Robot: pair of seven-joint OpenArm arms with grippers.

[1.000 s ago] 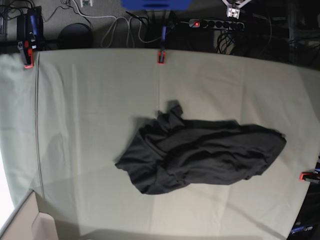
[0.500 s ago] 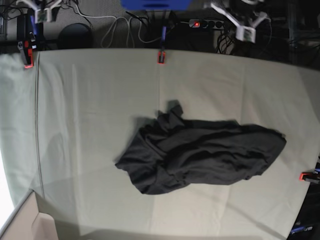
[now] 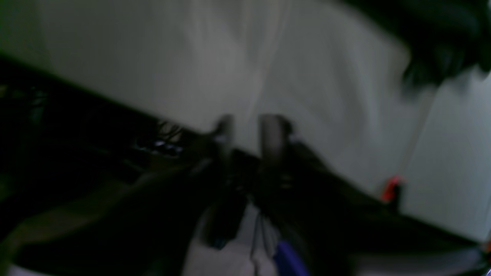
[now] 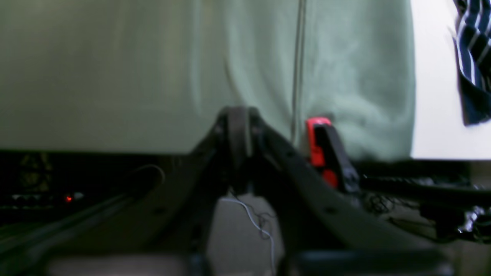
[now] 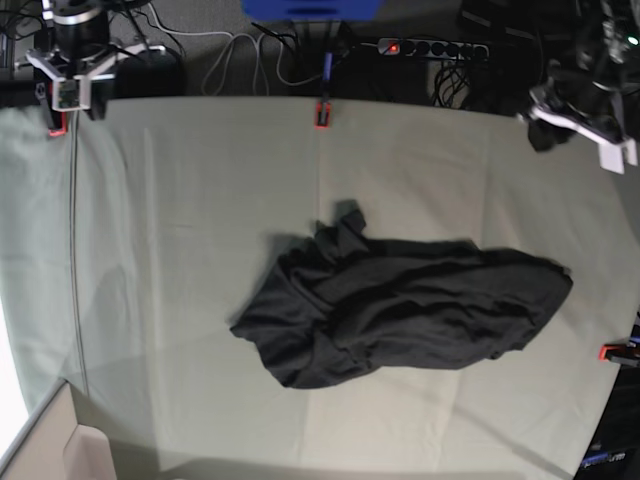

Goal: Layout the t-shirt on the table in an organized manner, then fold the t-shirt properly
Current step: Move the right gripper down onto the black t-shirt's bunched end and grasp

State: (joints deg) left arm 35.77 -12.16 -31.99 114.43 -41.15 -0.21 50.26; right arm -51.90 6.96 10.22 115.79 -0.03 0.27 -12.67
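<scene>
The t-shirt [image 5: 400, 305] lies crumpled in a dark heap on the table [image 5: 180, 250], right of the middle; no graphic shows. My left arm [image 5: 585, 110] hovers over the far right corner, well clear of the shirt. In the blurred left wrist view my left gripper [image 3: 248, 130] is open with pale cloth showing between its fingers, and the t-shirt [image 3: 441, 38] is a dark patch at top right. My right arm [image 5: 72, 75] is at the far left corner. Its gripper [image 4: 238, 130] looks shut and empty above the table [image 4: 115, 76] edge.
Red-orange clamps [image 5: 322, 113] [image 5: 55, 120] [image 5: 615, 352] grip the table's edges; one clamp [image 4: 318, 142] sits just left of my right gripper. Cables and a power strip [image 5: 430, 47] lie beyond the far edge. A striped cloth [image 4: 472, 57] hangs off to the side.
Both arms have swung into the base view's far corners; the left one moved right and up, and its jaws have parted. The t-shirt has not moved.
</scene>
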